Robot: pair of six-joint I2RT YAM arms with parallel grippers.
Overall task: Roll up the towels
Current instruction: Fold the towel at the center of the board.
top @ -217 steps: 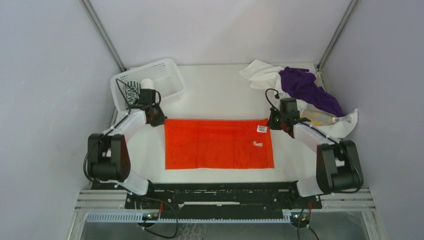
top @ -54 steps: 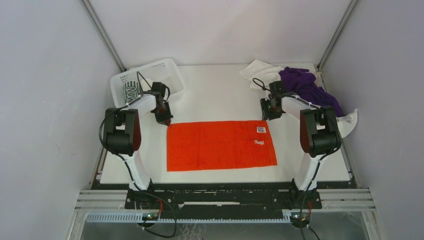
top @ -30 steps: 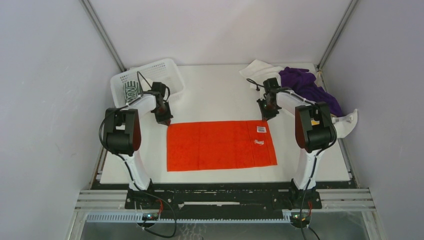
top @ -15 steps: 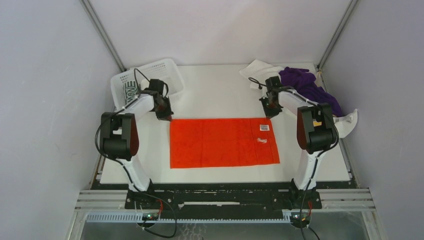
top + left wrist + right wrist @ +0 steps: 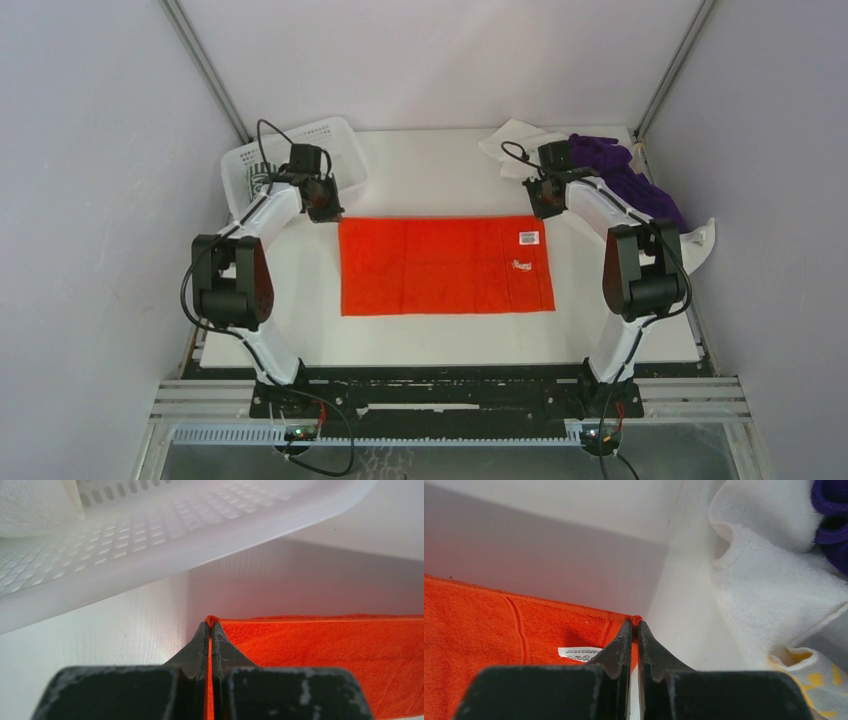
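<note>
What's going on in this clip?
An orange-red towel is held spread out, its far edge lifted off the table. The left gripper is shut on its far left corner, the right gripper on its far right corner. No roll is started yet. A purple towel and a white towel lie heaped at the far right; a basket sits far left.

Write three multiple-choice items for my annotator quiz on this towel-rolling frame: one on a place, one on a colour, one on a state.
1. Where on the table does the white mesh basket stand?
A far left corner; B far right corner; C near edge.
2. What colour is the spread towel?
A purple; B white; C orange-red.
3. How are the left hand and right hand?
A open; B shut on the spread towel's far corners; C shut on the basket.

Answers: 1 A, the top view shows it there; 2 C, plainly orange-red; 3 B, each wrist view shows a corner pinched between closed fingers.
</note>
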